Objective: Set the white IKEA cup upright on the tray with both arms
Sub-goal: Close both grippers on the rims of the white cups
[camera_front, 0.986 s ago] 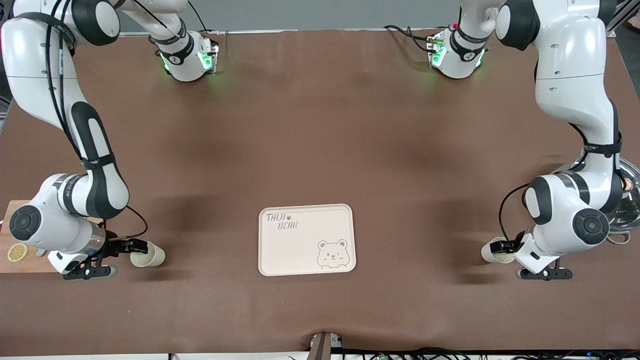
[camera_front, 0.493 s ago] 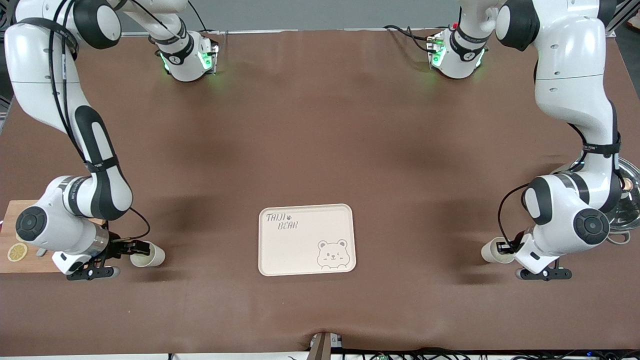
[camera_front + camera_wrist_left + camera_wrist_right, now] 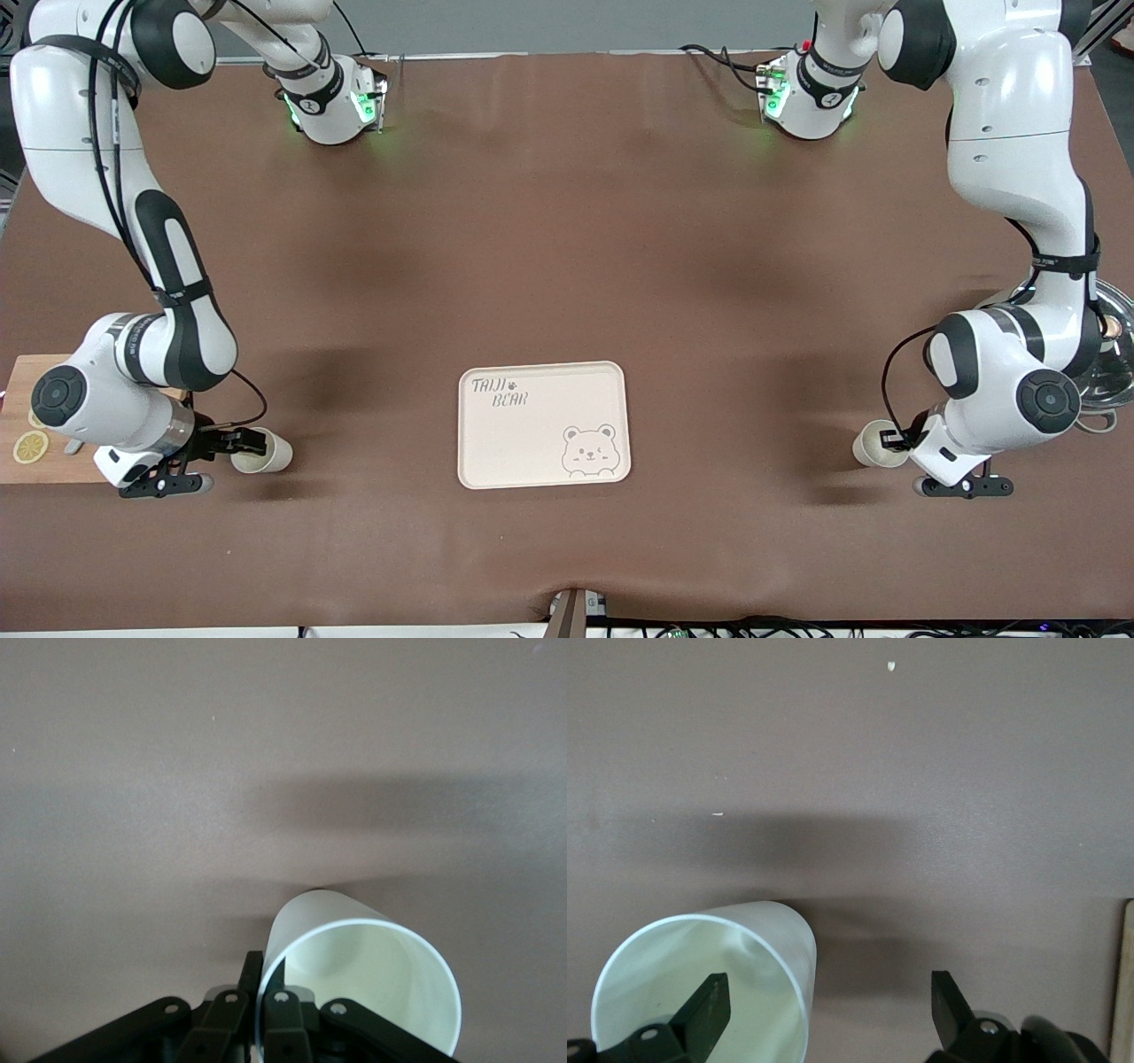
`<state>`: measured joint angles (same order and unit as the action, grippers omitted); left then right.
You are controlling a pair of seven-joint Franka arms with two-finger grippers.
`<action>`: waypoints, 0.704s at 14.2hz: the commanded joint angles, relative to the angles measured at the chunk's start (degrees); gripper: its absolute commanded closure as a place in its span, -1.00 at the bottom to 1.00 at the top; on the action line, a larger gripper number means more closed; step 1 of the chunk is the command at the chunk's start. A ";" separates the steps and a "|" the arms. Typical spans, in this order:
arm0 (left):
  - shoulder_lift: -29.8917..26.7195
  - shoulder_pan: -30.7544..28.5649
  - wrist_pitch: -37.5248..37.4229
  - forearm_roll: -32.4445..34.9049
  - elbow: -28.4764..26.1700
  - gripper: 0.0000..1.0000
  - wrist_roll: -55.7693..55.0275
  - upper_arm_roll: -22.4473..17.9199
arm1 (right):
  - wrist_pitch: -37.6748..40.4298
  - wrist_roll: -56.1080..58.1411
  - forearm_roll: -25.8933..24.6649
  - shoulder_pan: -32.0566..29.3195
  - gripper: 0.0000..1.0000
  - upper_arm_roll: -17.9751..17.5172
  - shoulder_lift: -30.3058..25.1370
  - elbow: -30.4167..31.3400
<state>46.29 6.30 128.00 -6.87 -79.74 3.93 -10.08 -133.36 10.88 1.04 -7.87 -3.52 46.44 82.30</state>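
Brown cloth covers the bench point(image 3: 567, 230), and the cream tray point(image 3: 496, 443) with its grey lettering and bear face lies flat on it, about midway between the two ends and toward the front camera's edge. Nothing stands on the tray.

Toward the left arm's end of the bench from the tray, well apart from it, a white cup point(image 3: 873, 445) stands upright on the cloth, its mouth turned up toward the arm's wrist. The left gripper point(image 3: 901, 437) is down at that mouth, and its jaws are pressed together on the rim: in the left wrist view the two black fingers point(image 3: 276, 1014) pinch the cup's wall point(image 3: 354, 957), one inside and one outside.

Toward the right arm's end from the tray, also well apart from it, a second white cup point(image 3: 266, 453) stands upright with its mouth facing up. The right gripper point(image 3: 241, 439) is low at that mouth with its jaws spread wide. In the right wrist view one finger point(image 3: 709, 1010) sits inside the cup's opening point(image 3: 735, 983) and the other stands outside the wall, clear of it, so this cup is not gripped.

Farther from the tray than that cup, at the bench's edge, a wooden board point(image 3: 22, 447) carries a lemon slice point(image 3: 30, 446). At the left arm's end, farther from the tray than the first cup, a shiny metal bowl point(image 3: 1112, 354) shows partly past the arm.
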 commanded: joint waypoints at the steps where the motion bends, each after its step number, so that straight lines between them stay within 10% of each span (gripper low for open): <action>1: -2.77 0.38 -0.03 -2.01 -0.25 1.00 -1.73 0.32 | -0.06 -0.16 -0.07 -0.12 -1.00 -0.26 0.59 -1.00; 10: -5.94 1.61 -3.27 -1.40 1.15 1.00 -19.38 5.51 | 0.03 -0.07 -0.51 -0.04 0.78 -0.26 0.58 -1.00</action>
<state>41.26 7.02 126.71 -7.81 -78.92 -11.25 -5.24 -133.37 10.89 1.04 -7.86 -3.52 46.45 82.27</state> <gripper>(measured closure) 0.965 0.696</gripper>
